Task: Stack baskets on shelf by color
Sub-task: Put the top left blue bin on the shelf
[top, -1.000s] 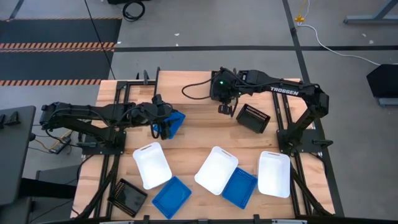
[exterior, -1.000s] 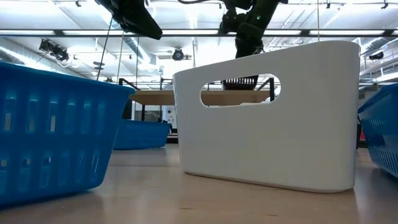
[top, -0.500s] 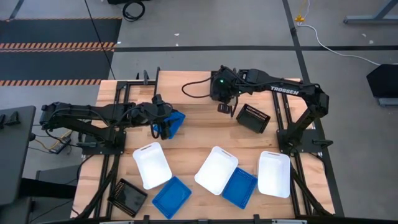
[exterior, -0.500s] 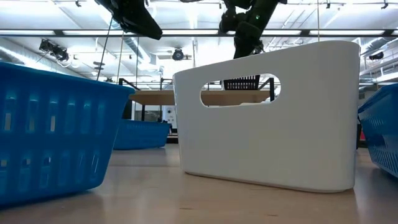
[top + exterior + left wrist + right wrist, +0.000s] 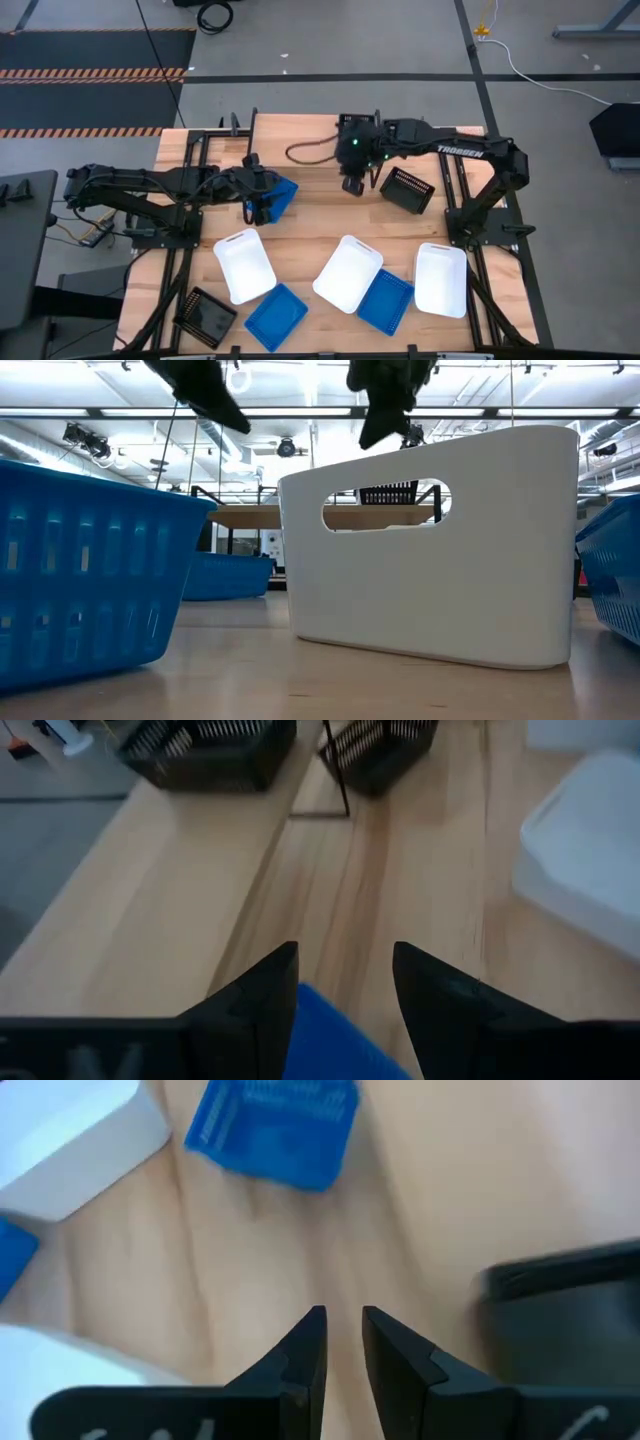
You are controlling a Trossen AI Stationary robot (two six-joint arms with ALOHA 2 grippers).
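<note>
Left gripper (image 5: 262, 203) at centre-left, fingers part open above blue basket (image 5: 281, 196), empty. Right gripper (image 5: 352, 185) upper centre, narrowly parted, empty. Risk: basket slipping, grip only at edge.

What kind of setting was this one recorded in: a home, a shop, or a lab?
Most likely a robotics lab or workshop. The wooden table stands on a bare grey floor with striped hazard mats and loose cables, and the low view shows an open industrial ceiling with long strip lights.
</note>
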